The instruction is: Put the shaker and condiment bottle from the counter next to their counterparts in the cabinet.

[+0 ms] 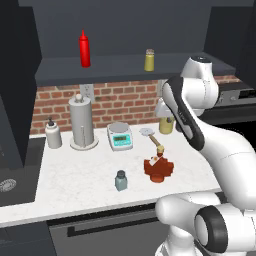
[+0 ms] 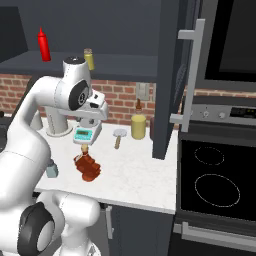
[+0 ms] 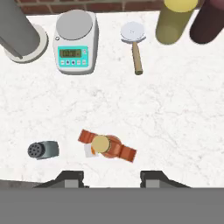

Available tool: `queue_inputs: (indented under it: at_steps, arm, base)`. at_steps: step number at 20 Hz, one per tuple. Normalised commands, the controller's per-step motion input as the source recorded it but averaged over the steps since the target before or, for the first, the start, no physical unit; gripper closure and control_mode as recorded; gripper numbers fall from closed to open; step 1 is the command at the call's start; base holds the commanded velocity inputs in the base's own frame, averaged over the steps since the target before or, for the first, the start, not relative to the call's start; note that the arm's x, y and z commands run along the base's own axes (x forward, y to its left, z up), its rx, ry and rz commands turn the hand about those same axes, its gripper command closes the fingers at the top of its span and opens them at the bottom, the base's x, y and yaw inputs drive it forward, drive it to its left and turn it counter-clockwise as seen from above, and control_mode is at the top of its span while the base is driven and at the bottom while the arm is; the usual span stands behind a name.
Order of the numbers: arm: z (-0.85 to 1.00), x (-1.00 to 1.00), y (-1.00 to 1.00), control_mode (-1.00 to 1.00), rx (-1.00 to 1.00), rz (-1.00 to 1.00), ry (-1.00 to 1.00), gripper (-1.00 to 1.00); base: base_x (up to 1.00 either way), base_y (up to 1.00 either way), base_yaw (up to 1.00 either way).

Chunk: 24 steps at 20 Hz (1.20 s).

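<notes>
On the surface (image 3: pixel 175 118), we see the shaker (image 3: pixel 43 150) leftmost, the condiment bottle (image 3: pixel 106 146) just right of it, both awaiting the cabinet (image 1: pixel 125 67). Our tool (image 3: pixel 111 178) hangs above the bottle, spread wide and empty, seemingly lining up a grasp.

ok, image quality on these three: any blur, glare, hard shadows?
Left base view: flat even light, the shaker casts almost no shadow. Right base view: soft overall, the condiment bottle slightly smeared. Hand view: sharp, no glare on the counter, pincer tips crisp.
</notes>
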Motion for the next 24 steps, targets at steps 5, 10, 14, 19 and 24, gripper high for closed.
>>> queue_inputs:
  at_steps: [5,10,14,19,24]
  arm:
    - [-0.14,-0.14,0.00,-1.00,0.00,0.12,-0.09,-1.00]
    - [-0.12,-0.49,0.00,-1.00,0.00,0.45,-0.31,-1.00]
    - [-0.15,-0.47,0.00,-1.00,0.00,0.50,-0.37,-1.00]
    - [-0.27,-0.10,-0.08,-1.00,0.05,0.07,-0.08,-1.00]
    - [-0.26,0.00,-0.01,-1.00,0.04,0.25,-0.13,-1.00]
  base:
    - [0.00,0.00,0.00]
    - [0.00,0.00,0.00]
    - [0.00,0.00,0.00]
    - [0.00,0.00,0.00]
    - [0.00,0.00,0.00]
